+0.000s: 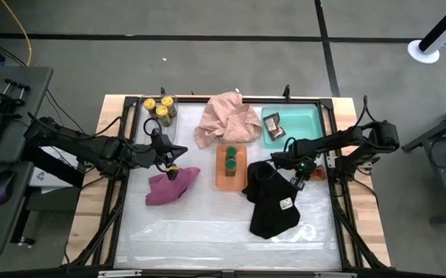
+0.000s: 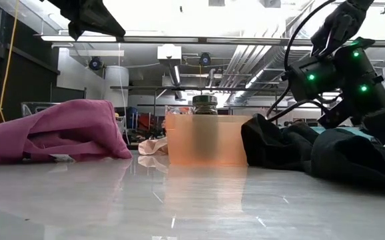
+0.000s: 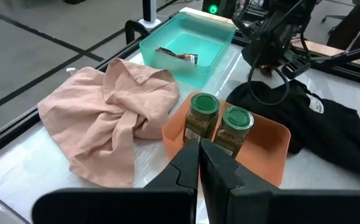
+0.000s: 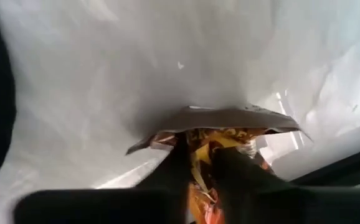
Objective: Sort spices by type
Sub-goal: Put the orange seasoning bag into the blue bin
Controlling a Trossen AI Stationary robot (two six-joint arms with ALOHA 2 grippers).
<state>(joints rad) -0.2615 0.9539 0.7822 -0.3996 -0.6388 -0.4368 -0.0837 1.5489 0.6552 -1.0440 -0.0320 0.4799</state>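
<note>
My right gripper is just near of the teal tray, by the black cloth's right edge, and is shut on a red-brown packet. A second packet lies in the teal tray. Two green-lidded jars stand in the orange tray; they also show in the left wrist view. Several yellow-lidded jars stand in a clear container at the far left. My left gripper is shut, raised over the magenta cloth. A small yellow spot shows at its tip; what it is I cannot tell. My right gripper pinches the red-brown packet between its two fingers, which slant down toward the table. The packet's silvery end sticks out past the fingertips, and that end is on the white table cover.
A crumpled pink cloth lies at the far middle between the jar container and the teal tray. The black cloth spreads near of the right gripper. The nearest strip of the table holds only its white cover.
</note>
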